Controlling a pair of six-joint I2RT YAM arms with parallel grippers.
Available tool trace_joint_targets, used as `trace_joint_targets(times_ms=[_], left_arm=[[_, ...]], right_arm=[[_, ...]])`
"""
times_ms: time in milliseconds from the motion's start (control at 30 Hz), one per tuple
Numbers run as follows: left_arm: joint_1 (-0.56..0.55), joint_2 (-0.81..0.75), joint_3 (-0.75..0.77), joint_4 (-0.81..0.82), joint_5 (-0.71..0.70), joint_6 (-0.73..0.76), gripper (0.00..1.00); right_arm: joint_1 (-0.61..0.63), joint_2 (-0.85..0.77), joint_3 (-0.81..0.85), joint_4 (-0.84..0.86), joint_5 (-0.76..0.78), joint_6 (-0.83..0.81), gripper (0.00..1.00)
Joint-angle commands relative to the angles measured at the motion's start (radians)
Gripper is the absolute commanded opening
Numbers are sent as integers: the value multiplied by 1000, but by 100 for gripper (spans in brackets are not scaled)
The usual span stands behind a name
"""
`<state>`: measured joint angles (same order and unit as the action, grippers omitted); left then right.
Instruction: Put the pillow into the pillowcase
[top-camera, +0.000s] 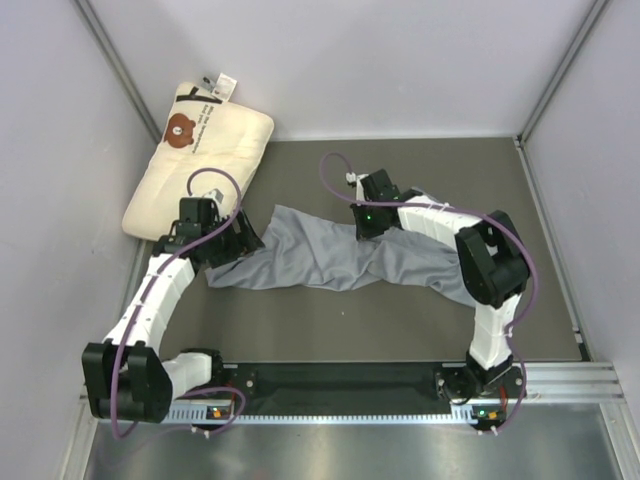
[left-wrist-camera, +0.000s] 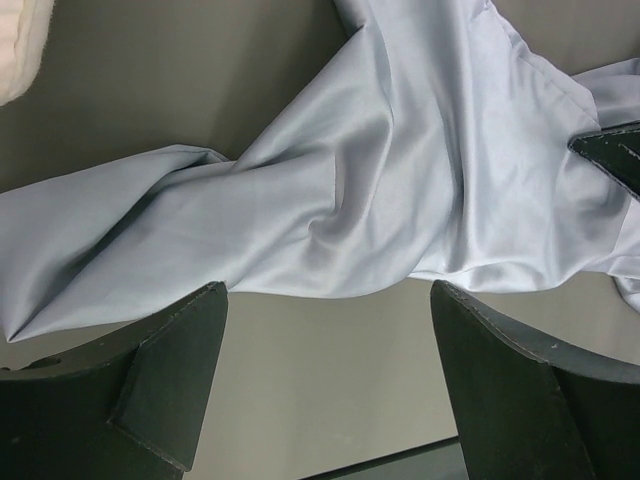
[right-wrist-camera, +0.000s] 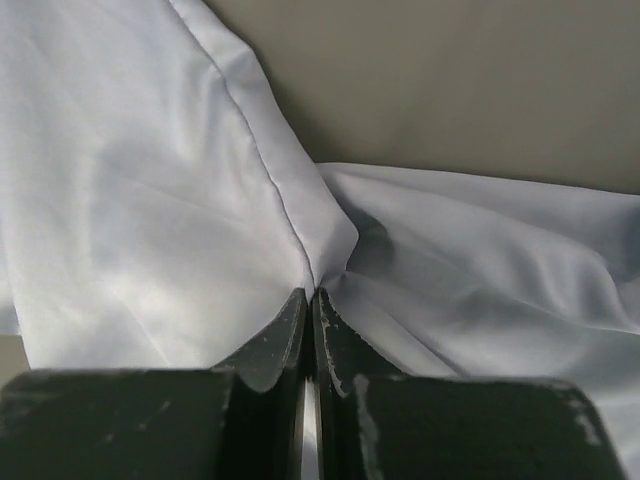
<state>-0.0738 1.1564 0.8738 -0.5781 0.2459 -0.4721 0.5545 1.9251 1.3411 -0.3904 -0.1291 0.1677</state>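
The cream pillow (top-camera: 200, 160) with a bear print lies at the far left corner, leaning on the left wall; its corner shows in the left wrist view (left-wrist-camera: 18, 45). The grey-blue pillowcase (top-camera: 330, 258) lies crumpled across the middle of the mat. My right gripper (top-camera: 364, 232) is shut on a fold of the pillowcase (right-wrist-camera: 200, 200) at its upper edge. My left gripper (top-camera: 235, 248) is open, its fingers (left-wrist-camera: 175, 365) just short of the pillowcase's left end (left-wrist-camera: 330, 200), holding nothing.
White walls enclose the dark mat (top-camera: 400, 310) on three sides. A metal rail (top-camera: 560, 385) runs along the near edge by the arm bases. The right gripper's tip (left-wrist-camera: 615, 155) shows at the right edge of the left wrist view.
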Motion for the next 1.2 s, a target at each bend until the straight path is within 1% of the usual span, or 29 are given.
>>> trace_joint_targets(times_ms=[0, 167, 200, 267, 300, 333, 400, 433, 467, 500, 533, 567, 600, 667, 700, 733, 767, 800, 867, 900, 933, 967, 1000, 1033, 1067, 1100, 1133, 1167], left_arm=[[-3, -32, 47, 4, 1, 20, 87], [-3, -34, 53, 3, 4, 13, 87], [-3, -35, 53, 1, 7, 12, 87], [-3, -34, 51, 1, 9, 9, 87], [-3, -32, 50, 1, 9, 10, 87], [-4, -32, 50, 1, 7, 12, 87], [-4, -32, 47, 3, 6, 16, 87], [-4, -31, 47, 1, 6, 18, 87], [-6, -31, 48, 0, 3, 21, 88], [-6, -29, 48, -2, 3, 23, 88], [-6, -30, 50, -2, 4, 21, 88], [-6, -29, 50, 0, 7, 18, 88], [-6, -29, 51, -2, 9, 16, 88], [-11, -24, 54, 0, 10, 9, 88], [-12, -23, 56, 1, 12, 7, 88], [-15, -21, 57, 3, 12, 4, 88], [-18, -20, 57, 6, 12, 0, 88], [-21, -21, 56, 7, 10, -2, 88], [-34, -20, 53, 14, 6, -3, 88], [-40, -17, 51, 17, 1, -5, 89], [-53, -8, 48, 18, -8, -8, 89], [-64, 0, 45, 24, -13, -10, 90], [-99, 9, 44, 35, -22, -11, 91], [-122, 20, 45, 40, -52, -16, 92], [-147, 46, 54, 46, -71, -16, 94], [-176, 61, 60, 60, -92, -16, 95], [-231, 98, 85, 66, -126, -7, 96], [-257, 118, 100, 72, -140, 1, 97]], right_arm=[[34, -50, 9, 48, 16, 3, 0], [74, -253, -97, 78, 33, 6, 0], [100, -318, -115, 84, 29, 1, 0], [137, -392, -178, 75, 26, -7, 0], [178, -431, -200, 68, 20, -4, 0], [203, -504, -244, 50, 7, -5, 0], [276, -572, -287, 16, -91, 9, 1], [304, -631, -327, -7, -131, 18, 1], [335, -662, -351, -33, -186, 29, 3], [410, -693, -377, -41, -208, 48, 6], [450, -750, -428, -42, -224, 59, 10], [490, -774, -448, -48, -216, 91, 29], [551, -796, -462, -54, -192, 111, 45], [568, -854, -480, -74, -129, 166, 60], [567, -874, -479, -82, -103, 176, 65], [567, -909, -462, -94, -66, 184, 68], [559, -925, -445, -108, 1, 187, 71], [521, -946, -430, -135, 26, 188, 74], [432, -946, -386, -159, 54, 188, 75], [297, -928, -370, -165, 39, 188, 75], [224, -913, -366, -163, 20, 187, 75], [161, -890, -359, -163, 25, 184, 79], [57, -829, -341, -160, 45, 182, 81], [14, -792, -329, -159, 66, 178, 84], [-23, -752, -315, -154, 104, 173, 90], [-92, -671, -301, -150, 118, 173, 91], [-123, -626, -268, -142, 126, 180, 91], [-166, -583, -246, -139, 172, 191, 93]])
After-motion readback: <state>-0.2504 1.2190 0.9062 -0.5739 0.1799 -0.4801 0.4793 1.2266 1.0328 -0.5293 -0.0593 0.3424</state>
